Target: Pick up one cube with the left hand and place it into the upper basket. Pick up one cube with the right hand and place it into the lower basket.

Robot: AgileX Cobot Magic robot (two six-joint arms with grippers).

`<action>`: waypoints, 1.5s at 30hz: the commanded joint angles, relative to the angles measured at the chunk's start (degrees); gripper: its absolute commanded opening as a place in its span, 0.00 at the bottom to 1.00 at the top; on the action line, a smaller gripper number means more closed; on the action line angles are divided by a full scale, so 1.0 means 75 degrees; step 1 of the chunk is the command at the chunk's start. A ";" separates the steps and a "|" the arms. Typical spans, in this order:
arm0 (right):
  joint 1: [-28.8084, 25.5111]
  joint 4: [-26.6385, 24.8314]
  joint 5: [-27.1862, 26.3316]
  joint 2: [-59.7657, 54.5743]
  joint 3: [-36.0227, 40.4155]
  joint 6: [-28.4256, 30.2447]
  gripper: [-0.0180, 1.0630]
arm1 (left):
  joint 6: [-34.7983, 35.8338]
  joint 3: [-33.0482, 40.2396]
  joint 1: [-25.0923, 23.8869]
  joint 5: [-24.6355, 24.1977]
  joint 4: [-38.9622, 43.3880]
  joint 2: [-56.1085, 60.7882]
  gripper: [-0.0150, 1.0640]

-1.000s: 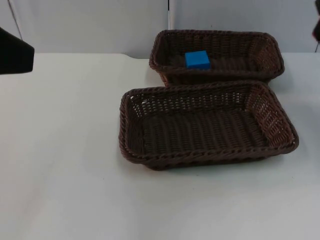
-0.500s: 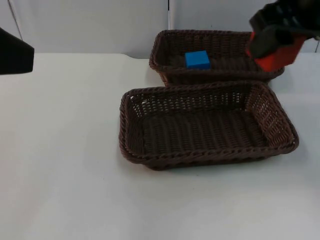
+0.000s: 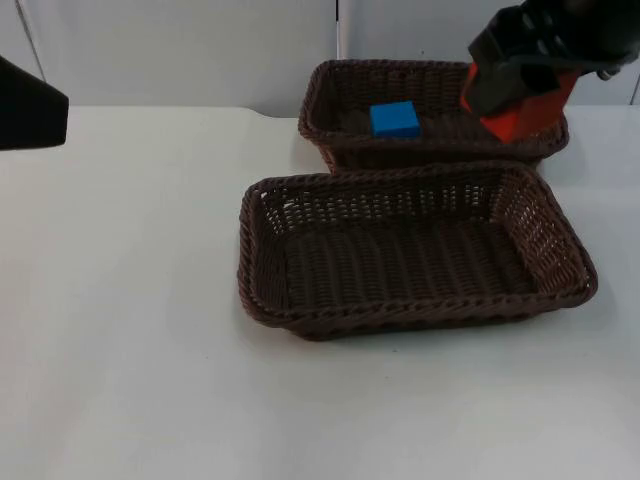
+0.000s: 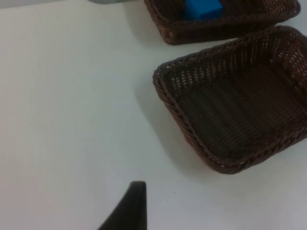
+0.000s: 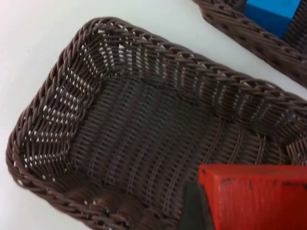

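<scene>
The right gripper (image 3: 522,100) is hanging over the upper basket (image 3: 432,72) at about two o'clock on the table (image 3: 130,300), pinching a red cube (image 3: 520,112) that is tilting, one corner pointing down. A blue cube (image 3: 395,120) is lying flat in that basket. The lower basket (image 3: 415,312) is running lengthwise from nine to three. The left arm (image 3: 30,105) is waiting at ten o'clock; I cannot tell its claw's state.

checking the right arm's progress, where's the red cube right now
In the top view the red cube is held in the right claw above the upper basket's right end, right of the blue cube.
</scene>
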State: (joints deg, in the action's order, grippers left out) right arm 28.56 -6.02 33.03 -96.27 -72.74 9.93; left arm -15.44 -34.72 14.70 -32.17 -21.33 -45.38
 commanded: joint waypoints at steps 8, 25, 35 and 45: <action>0.0023 -0.0078 -0.0742 -0.0817 -0.0024 0.0021 0.02 | 0.0046 0.0022 -0.0011 0.0077 0.0034 0.0056 0.99; 0.0023 -0.0278 -0.1880 -0.2554 -0.0024 -0.0031 0.02 | 0.0046 0.0022 -0.0011 0.0077 0.0034 0.0056 0.99; 0.0023 -0.0292 -0.2399 -0.3135 -0.0024 -0.0031 0.02 | 0.0046 0.0022 -0.0011 0.0077 0.0034 0.0056 0.99; 0.0023 -0.0274 -0.2585 -0.3430 -0.0024 -0.0031 0.05 | 0.0046 0.0022 -0.0011 0.0077 0.0034 0.0056 0.99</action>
State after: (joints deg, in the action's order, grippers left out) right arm 28.56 -7.96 14.92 -122.23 -72.74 9.83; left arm -15.44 -34.72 14.70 -32.17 -21.33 -45.38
